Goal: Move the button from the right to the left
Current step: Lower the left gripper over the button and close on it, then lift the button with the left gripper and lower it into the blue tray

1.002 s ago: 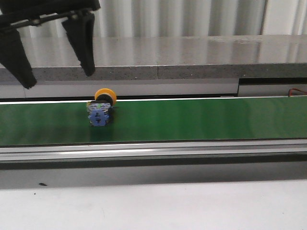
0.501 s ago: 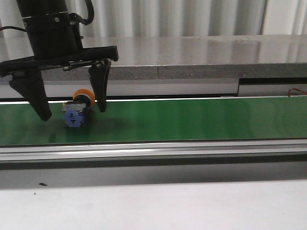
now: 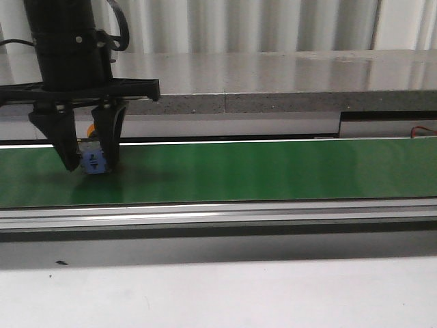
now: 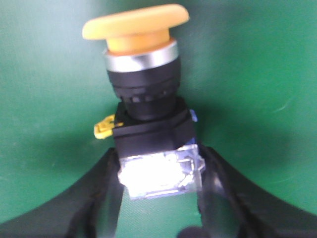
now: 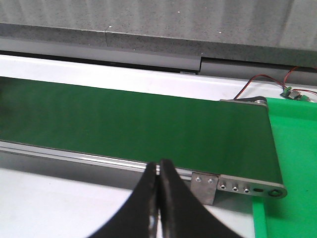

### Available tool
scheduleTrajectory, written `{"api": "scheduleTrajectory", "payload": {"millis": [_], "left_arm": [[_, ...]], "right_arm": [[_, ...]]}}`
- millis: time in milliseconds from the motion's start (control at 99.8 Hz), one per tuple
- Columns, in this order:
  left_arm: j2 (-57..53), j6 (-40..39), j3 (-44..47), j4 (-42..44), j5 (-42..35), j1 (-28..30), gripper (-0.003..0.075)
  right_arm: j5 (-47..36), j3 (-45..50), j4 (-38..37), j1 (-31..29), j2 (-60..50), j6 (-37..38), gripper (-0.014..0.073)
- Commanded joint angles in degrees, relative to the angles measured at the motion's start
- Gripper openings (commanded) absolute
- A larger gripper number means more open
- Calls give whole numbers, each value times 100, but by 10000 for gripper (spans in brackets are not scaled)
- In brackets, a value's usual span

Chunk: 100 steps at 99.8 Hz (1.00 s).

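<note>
Your left gripper (image 3: 89, 164) is down on the belt (image 3: 273, 171) at its left end, with the button (image 3: 94, 162) between its fingers (image 3: 66, 140); the blue-grey block shows low between the tips, and a sliver of orange head peeks out behind. From the wrist you can see the fingers (image 4: 89, 198) flanking the clear base of the button (image 4: 143, 109), close on both sides, though whether they are actually pinching is hard to tell through the blur. Squeeze on the square body rather than the round collar, so it cannot roll out, and make sure both pads bear evenly before you lift. The button lies on its side with the mushroom head pointing away from the fingers, so raise it straight up to avoid dragging the head across the belt. Further right the belt is bare, and your right gripper (image 5: 158, 198) hangs off the belt's near edge, its fingers pressed together on nothing; leave it parked there.
</note>
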Motion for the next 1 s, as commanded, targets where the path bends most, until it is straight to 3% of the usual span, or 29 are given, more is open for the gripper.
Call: {"api": "scheduleTrajectory", "payload": {"millis": [0,331,992], "left_arm": [[-428,-57,-308,93,209,-40,207],[-936,377,-459,304,273,404,207],[-1154,3217,-459,536,273,3010,207]], "right_arm": [[-481,-157,-66,8,60,-39,-68],[-481,-157,-66,8,60,-39,-68],[-481,-157,-66,8,60,-39,-68]]}}
